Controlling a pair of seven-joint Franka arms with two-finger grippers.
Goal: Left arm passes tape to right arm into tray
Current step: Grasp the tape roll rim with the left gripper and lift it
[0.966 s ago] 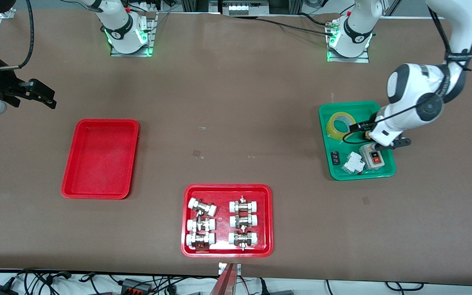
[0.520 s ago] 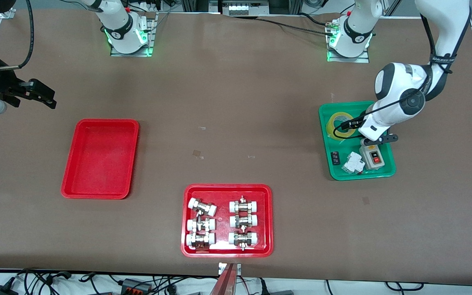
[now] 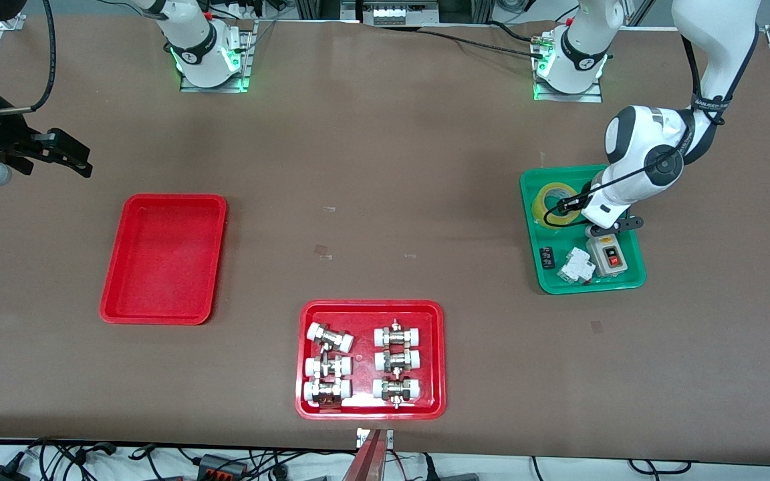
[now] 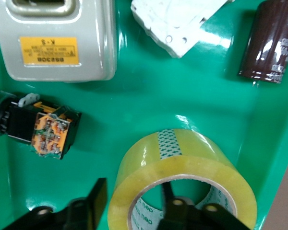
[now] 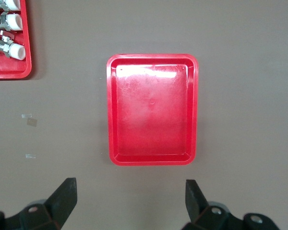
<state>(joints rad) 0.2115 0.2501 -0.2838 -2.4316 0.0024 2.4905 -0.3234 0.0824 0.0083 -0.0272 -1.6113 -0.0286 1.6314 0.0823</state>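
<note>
Left end effector (image 4: pixel 132 203) half open over tape (image 4: pixel 182 179) in green tray (image 3: pixel 625 284), one finger inside roll. Right end effector (image 5: pixel 129 199) waits, wide open, above red tray (image 5: pixel 153 158).

A green tray (image 3: pixel 632 280) is set toward the left arm's end of the brown worktop (image 3: pixel 385 167). A red tray (image 3: pixel 305 361) of pipe fittings (image 3: pixel 329 364) is placed nearest the front camera.
</note>
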